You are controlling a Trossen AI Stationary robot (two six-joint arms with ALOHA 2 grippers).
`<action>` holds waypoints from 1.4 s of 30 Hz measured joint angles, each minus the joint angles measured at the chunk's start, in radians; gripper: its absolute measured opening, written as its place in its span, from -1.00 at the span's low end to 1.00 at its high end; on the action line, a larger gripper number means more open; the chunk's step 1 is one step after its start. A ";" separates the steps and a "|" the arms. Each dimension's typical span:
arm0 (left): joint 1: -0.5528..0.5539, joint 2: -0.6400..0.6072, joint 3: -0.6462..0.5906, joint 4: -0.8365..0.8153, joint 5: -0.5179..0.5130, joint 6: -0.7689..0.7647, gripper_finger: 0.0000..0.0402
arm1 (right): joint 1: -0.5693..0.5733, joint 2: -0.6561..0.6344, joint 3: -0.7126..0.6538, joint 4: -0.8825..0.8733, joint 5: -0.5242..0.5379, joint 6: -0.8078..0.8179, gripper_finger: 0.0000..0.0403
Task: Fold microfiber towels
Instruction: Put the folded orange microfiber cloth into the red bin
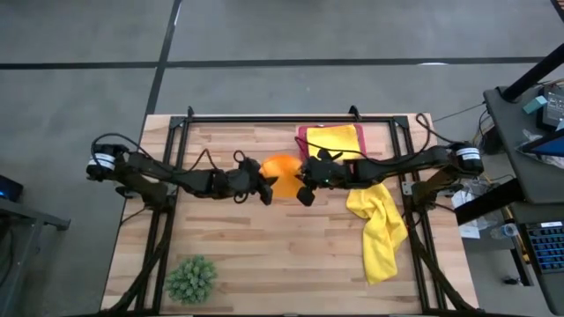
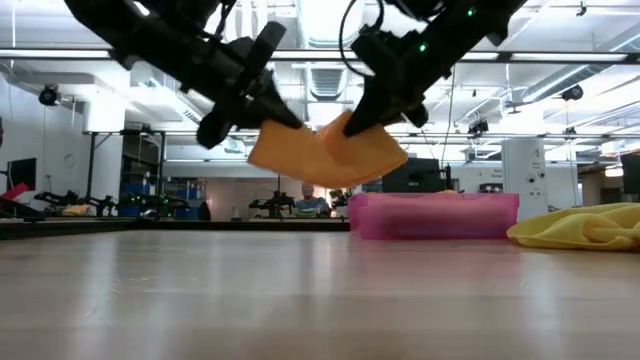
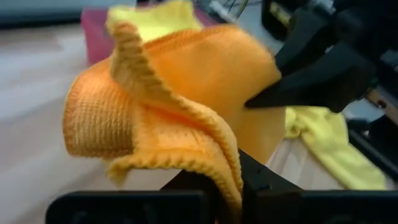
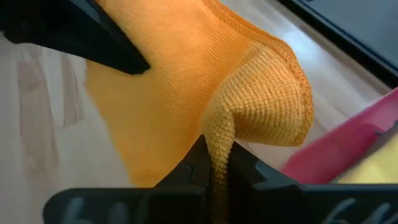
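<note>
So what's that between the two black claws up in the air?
An orange towel, pinched by the left tool and the right tool and hanging clear of the table, as the low view shows.

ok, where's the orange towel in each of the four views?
High view: orange towel at table centre, between both arms' tips.
Low view: upper middle, hanging clear of the table.
Left wrist view: fills the centre.
Right wrist view: fills the centre.
Shared landmark: pink tray.
</note>
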 joint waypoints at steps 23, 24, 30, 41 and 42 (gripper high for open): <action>0.204 0.263 0.380 0.039 0.175 0.376 -1.00 | -0.143 -0.206 0.000 -0.162 0.005 -0.080 -0.94; 0.216 0.282 0.401 0.040 0.190 0.381 -1.00 | -0.155 -0.218 0.000 -0.172 0.005 -0.080 -0.94; 0.275 0.406 0.529 0.042 0.247 0.396 -1.00 | -0.242 -0.258 0.000 -0.255 0.005 -0.073 -0.94; 0.321 0.613 0.700 0.037 0.301 0.375 -1.00 | -0.369 -0.259 0.000 -0.412 0.005 -0.047 -0.94; 0.322 0.625 0.709 0.037 0.302 0.372 -1.00 | -0.377 -0.259 0.000 -0.427 0.005 -0.047 -0.94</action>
